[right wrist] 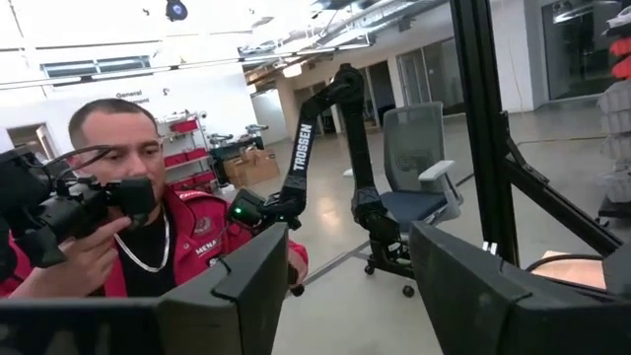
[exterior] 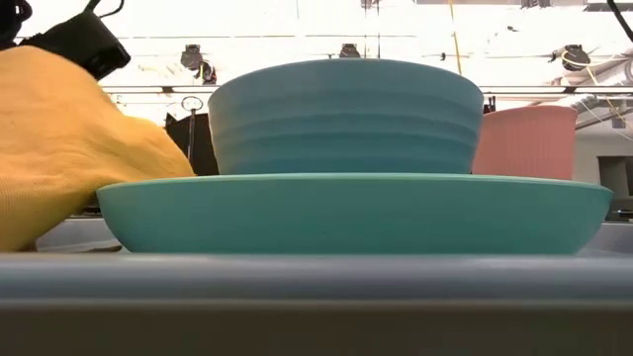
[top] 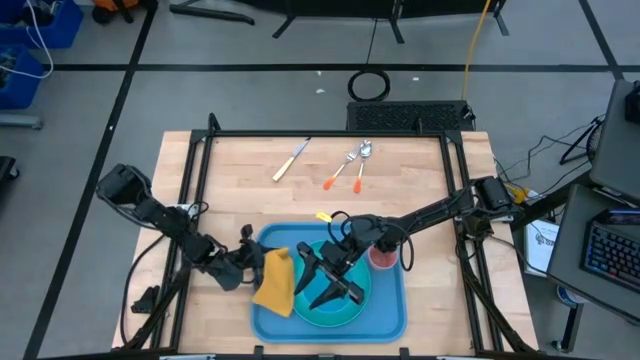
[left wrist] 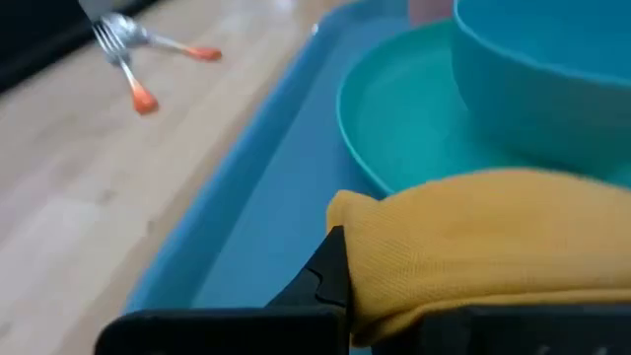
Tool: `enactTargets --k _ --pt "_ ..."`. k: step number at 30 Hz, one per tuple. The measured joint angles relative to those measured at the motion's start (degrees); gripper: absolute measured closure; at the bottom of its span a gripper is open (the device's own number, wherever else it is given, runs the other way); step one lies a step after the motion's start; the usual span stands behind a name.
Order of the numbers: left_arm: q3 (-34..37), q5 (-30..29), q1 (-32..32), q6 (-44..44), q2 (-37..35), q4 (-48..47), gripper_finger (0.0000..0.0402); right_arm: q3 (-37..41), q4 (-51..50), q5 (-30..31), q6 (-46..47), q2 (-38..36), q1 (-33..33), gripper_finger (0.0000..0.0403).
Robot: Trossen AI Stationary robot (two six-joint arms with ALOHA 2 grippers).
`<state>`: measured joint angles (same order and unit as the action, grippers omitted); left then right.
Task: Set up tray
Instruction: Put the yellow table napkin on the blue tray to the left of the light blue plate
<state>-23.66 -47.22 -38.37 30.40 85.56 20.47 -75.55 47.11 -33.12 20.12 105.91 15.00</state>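
We are placing the napkin [top: 275, 281]: our left gripper [top: 250, 262] has its fingers clamped on it, over the left rim of the tray [top: 390, 320], which lies at the bench's near edge. The plate [top: 345, 312] and bowl [exterior: 341, 114] already sit in the tray. Our right gripper [top: 330, 280] hangs above the plate, fingers apart and empty. Next, we judge, the napkin must be lowered beside the plate and let go.
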Motion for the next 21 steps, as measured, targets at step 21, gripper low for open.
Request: enactTargets --k 21 --pt "0.0 8.9 5.1 -6.7 0.0 -7.1 0.0365 0.0 -3.3 0.0 3.5 0.0 -1.0 0.0202"
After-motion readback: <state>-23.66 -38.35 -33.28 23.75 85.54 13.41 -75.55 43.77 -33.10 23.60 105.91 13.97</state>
